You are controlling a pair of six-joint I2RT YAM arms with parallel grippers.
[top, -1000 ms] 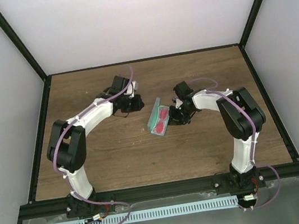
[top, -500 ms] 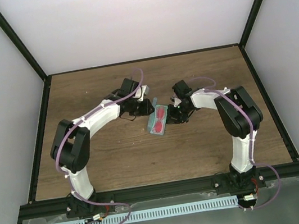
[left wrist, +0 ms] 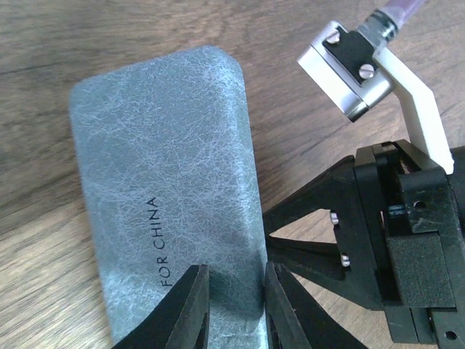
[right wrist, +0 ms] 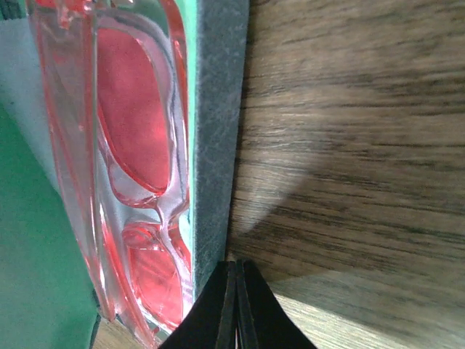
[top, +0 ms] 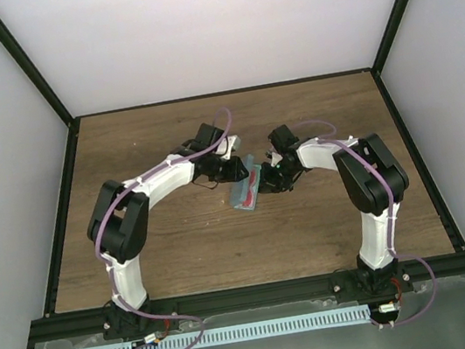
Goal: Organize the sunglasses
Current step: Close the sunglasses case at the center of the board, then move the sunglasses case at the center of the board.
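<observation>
The red translucent sunglasses (right wrist: pixel 134 131) lie inside the blue-grey case (top: pixel 244 192) with green lining, at the table's middle. From above, only a red sliver shows under the lid, which stands tilted over them. My left gripper (top: pixel 239 170) is at the case's far-left side. In the left wrist view its jaws (left wrist: pixel 235 270) are slightly open against the lid's textured outer face (left wrist: pixel 160 182), holding nothing. My right gripper (right wrist: pixel 234 267) is shut and empty. Its tips rest on the wood against the case's outer wall (right wrist: pixel 216 109), on the case's right side in the top view (top: pixel 267 184).
The brown wooden table (top: pixel 182 244) is bounded by a black frame and white walls. The right gripper's body (left wrist: pixel 392 240) sits close beside the case in the left wrist view. The two arms nearly meet over the case.
My left gripper has moved right to the case, and the lid has swung up and over the sunglasses, hiding most of them from above. My right gripper has stayed against the case.
</observation>
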